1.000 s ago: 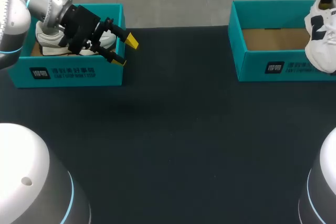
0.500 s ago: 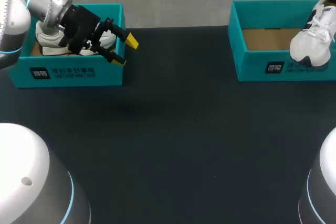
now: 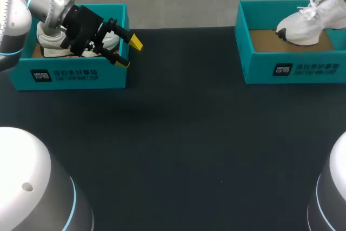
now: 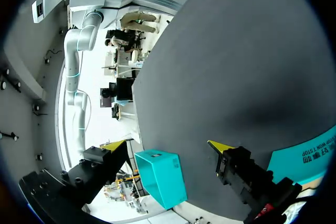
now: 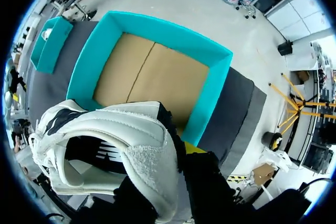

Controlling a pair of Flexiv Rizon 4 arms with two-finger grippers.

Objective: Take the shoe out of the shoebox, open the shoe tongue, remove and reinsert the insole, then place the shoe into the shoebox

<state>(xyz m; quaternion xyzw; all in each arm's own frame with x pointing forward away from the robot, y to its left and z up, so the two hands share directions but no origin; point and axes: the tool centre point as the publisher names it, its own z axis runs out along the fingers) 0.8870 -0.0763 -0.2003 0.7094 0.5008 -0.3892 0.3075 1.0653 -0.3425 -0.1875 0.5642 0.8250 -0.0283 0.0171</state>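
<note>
A white shoe (image 3: 305, 21) hangs over the open teal right shoebox (image 3: 292, 70), lying nearly level with its toe toward the table's middle. In the right wrist view my right gripper (image 5: 181, 163) is shut on the heel collar of this shoe (image 5: 121, 140), and the box (image 5: 212, 95) with its bare cardboard floor lies below. The gripper itself is out of the head view. My left gripper (image 3: 128, 52) stands open at the inner end of the left shoebox (image 3: 70, 75), which holds a second white shoe (image 3: 50, 44). Nothing sits between the left gripper's (image 4: 169, 145) yellow tips.
The dark table mat (image 3: 178, 144) spreads between the two boxes. The left wrist view looks across the mat to the right shoebox (image 4: 160, 179) and shows an edge of the left shoebox (image 4: 310, 156) beside the gripper.
The held shoe swung from hanging toe-down at the right edge to lying almost level above the right shoebox, shifting left and up. The left arm has not moved.
</note>
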